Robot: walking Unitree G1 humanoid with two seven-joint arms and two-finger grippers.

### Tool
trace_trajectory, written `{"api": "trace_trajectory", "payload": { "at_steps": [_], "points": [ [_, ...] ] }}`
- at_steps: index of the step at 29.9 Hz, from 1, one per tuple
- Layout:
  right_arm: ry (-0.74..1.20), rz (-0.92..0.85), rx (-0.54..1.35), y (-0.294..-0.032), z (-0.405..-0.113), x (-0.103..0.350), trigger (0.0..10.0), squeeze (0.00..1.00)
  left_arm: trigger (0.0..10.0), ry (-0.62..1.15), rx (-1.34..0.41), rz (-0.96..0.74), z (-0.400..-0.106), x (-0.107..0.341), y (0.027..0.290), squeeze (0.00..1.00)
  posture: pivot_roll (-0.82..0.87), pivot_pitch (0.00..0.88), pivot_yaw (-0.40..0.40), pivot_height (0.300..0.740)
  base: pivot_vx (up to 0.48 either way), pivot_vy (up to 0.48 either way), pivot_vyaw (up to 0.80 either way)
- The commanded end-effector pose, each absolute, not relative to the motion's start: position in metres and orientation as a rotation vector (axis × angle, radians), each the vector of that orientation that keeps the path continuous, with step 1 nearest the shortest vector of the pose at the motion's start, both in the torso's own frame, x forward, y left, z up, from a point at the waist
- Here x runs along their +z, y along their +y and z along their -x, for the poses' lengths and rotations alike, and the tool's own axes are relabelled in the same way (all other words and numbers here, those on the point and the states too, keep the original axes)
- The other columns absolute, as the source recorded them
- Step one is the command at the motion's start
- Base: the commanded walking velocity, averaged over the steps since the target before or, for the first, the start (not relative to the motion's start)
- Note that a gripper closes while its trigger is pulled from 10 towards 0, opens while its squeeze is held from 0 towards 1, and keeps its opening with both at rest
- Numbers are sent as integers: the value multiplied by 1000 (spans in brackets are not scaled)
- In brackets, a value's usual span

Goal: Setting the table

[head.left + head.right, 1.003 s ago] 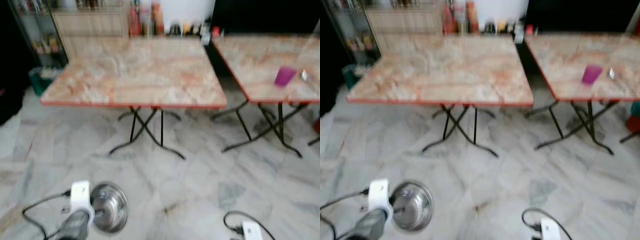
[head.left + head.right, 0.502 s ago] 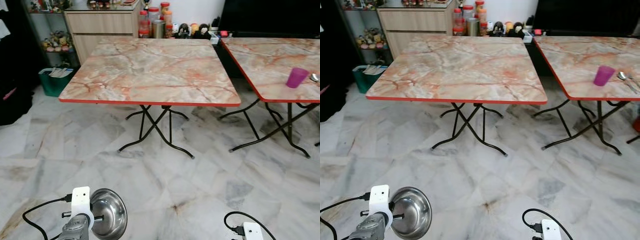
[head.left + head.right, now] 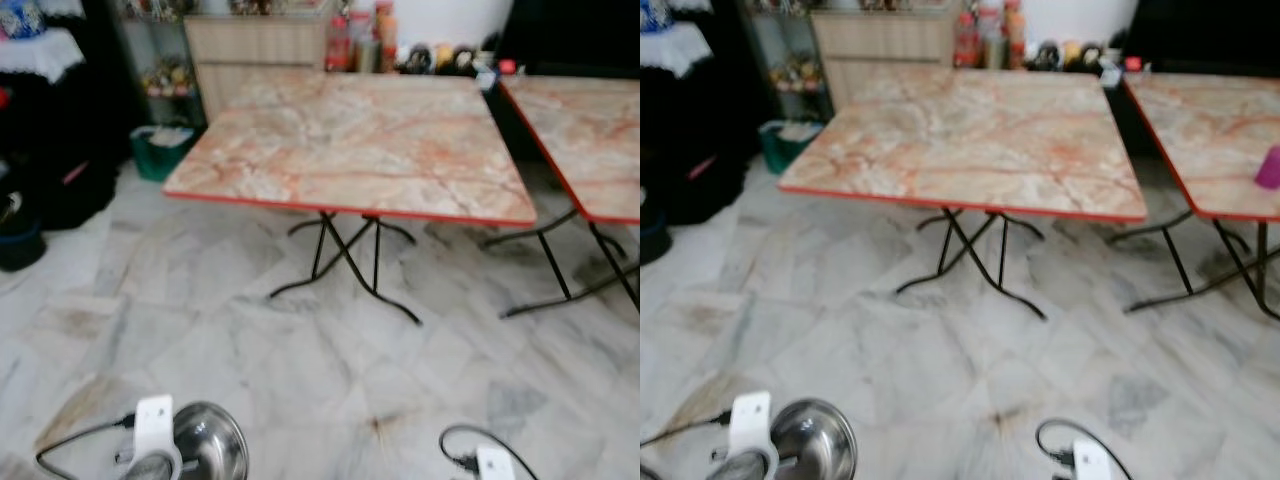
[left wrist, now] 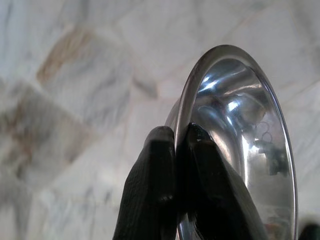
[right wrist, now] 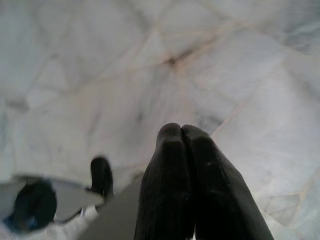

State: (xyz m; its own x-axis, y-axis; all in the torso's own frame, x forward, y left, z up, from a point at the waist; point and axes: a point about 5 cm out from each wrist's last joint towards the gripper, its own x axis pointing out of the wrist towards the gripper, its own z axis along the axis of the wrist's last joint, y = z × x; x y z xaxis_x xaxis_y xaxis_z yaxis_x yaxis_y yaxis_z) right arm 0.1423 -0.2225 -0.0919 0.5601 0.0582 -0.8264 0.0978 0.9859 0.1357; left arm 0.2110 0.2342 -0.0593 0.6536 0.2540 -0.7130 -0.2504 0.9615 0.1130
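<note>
Veined grey marble floor (image 3: 250, 330) spreads beneath a square, red-edged marble-pattern table (image 3: 360, 145). Low over it, the left gripper (image 4: 175, 145) pinches a shiny round steel bowl's (image 4: 235, 145) rim; the right gripper's (image 5: 181, 131) ribbed fingers press together, empty.

**Bowl held low over the floor, desks ahead**

You have a marble-topped desk (image 3: 355, 145) with a red edge straight ahead on crossed black legs, and a second desk (image 3: 590, 135) just beside it on the right. Low on your left, the left arm's white wrist piece (image 3: 153, 435) sits against a steel bowl (image 3: 212, 455), held over the pale marble floor (image 3: 300, 370). Behind the desks stand a wooden cabinet (image 3: 255, 55) and some blurred bottles (image 3: 360, 40). A green bin (image 3: 160, 150) stands by the cabinet. The picture is slightly blurred.
</note>
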Motion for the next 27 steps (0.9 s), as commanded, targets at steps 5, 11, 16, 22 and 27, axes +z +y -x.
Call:
{"api": "trace_trajectory", "payload": {
  "at_steps": [5, 11, 16, 22, 27],
  "points": [
    [984, -168, -61, -234, -137, -91, 10000, 0, 10000, 778, 260, 6, -224, -54, 225, 0, 25, 0, 19, 740, 480, 0, 0],
    [970, -168, -85, -236, -141, -89, 10000, 0, 10000, 767, 261, 10, -229, -51, 225, 0, 30, 0, 15, 740, 480, 0, 0],
    [971, -168, -90, -237, -143, -89, 10000, 0, 10000, 764, 248, 5, -231, -50, 224, 0, 30, 11, 14, 740, 480, 0, 0],
    [970, -163, -80, -237, -145, -88, 10000, 0, 10000, 741, 224, 25, -234, -48, 218, 0, 38, 23, 5, 740, 256, 0, -353],
    [973, -153, -75, -238, -146, -88, 10000, 0, 10000, 729, 238, 20, -234, -47, 221, 0, 41, 26, 3, 740, 0, 0, 0]
  ]
}}
